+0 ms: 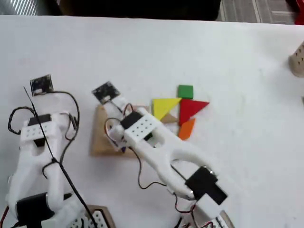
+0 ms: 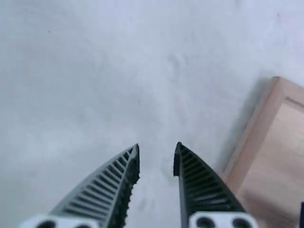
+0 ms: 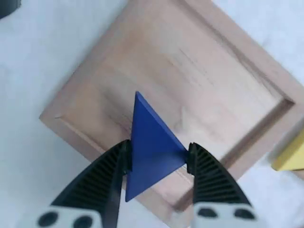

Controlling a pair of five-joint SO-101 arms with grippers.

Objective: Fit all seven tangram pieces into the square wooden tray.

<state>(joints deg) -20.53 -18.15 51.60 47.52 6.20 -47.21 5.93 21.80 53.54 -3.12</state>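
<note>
Nearest, the left gripper hovers over bare table, its fingers a little apart with nothing between them; a corner of the square wooden tray lies just beside it, cut off at the edge of the left wrist view. The right gripper hangs over the tray with its fingers clamped on the two sides of one blue triangle, whose point aims across the bare tray floor. From the high view the right arm covers most of the tray. Beyond it, four pieces lie close together on the table: an orange piece, a red triangle, a yellow triangle and a green square. A tan shape under the yellow triangle is hard to make out. Far off, a pale perforated object is cut off by the picture's edge.
</note>
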